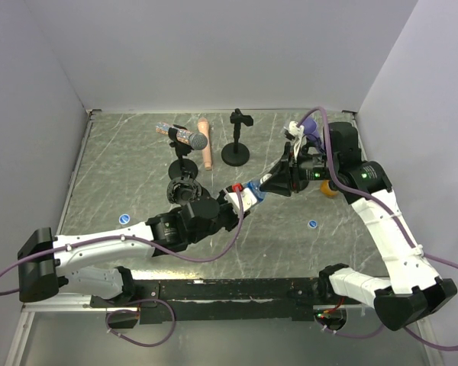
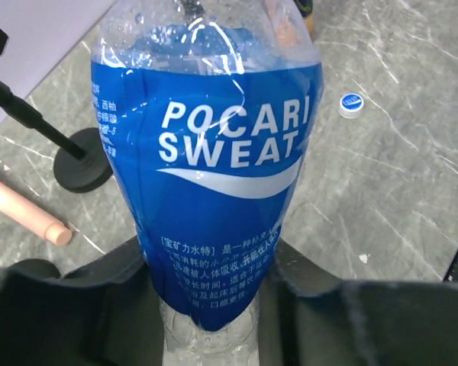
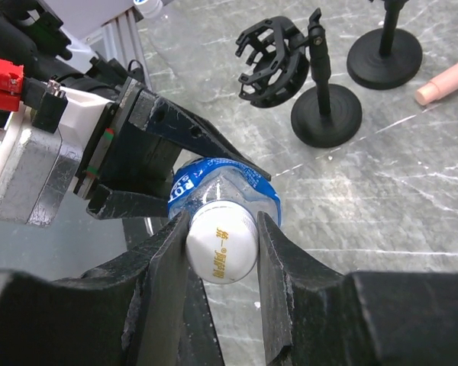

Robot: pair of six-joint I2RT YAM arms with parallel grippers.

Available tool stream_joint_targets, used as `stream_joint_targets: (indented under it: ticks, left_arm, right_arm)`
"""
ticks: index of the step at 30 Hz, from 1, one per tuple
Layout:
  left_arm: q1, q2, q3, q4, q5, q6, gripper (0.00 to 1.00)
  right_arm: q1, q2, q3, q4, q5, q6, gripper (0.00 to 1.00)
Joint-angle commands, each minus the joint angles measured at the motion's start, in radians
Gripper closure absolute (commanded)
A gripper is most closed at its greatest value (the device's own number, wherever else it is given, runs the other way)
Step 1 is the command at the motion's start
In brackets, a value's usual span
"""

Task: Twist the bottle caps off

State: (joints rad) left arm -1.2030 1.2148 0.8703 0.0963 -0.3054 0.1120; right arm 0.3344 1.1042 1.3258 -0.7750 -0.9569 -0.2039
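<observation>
Robo-lab — white-walled test bench [image 1: 122, 152]

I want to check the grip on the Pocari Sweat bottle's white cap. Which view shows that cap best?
Right wrist: the white cap sits large and central, pinched by the right gripper. Left wrist shows only the bottle body in the left gripper. In top external the cap is too small to tell.

The whole worktop [image 1: 122, 164] is seen from high above its near edge. The bottle [image 2: 214, 191] is shared, close up, by both wrist views, from opposite ends.
</observation>
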Motion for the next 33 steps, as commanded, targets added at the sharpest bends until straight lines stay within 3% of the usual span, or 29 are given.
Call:
stream_joint_targets:
  ticks: [1,3,6,9,16,21,27,33]
  left_arm:
    - [-0.004,-0.040,0.036,-0.038,0.069,-0.012,0.91]
    - [-0.004,-0.055,0.030,-0.055,0.092,-0.023,0.91]
    - [-0.004,-0.078,0.024,-0.084,0.123,-0.040,0.91]
    - [-0.003,-0.092,0.021,-0.122,0.152,-0.052,0.91]
    - [-0.003,-0.109,0.009,-0.147,0.177,-0.067,0.91]
    - [-0.001,-0.107,0.013,-0.147,0.175,-0.077,0.92]
    - [0.017,-0.098,0.022,-0.150,0.184,-0.104,0.92]
    - [0.033,-0.107,0.026,-0.145,0.209,-0.106,0.92]
  right_arm:
    - [-0.001,0.009,0.016,-0.024,-0.057,-0.038,0.78]
    - [-0.001,0.017,0.033,-0.053,-0.065,-0.063,0.65]
    - [-0.003,0.026,0.071,-0.096,-0.075,-0.094,0.27]
    - [-0.008,0.025,0.127,-0.122,-0.063,-0.095,0.12]
    - [-0.049,0.055,0.179,-0.135,-0.059,0.008,0.13]
    - [-0.048,0.068,0.193,-0.193,-0.074,-0.034,0.34]
    - [-0.043,0.089,0.228,-0.309,-0.102,-0.130,0.41]
    - [-0.023,0.101,0.227,-0.336,-0.102,-0.158,0.40]
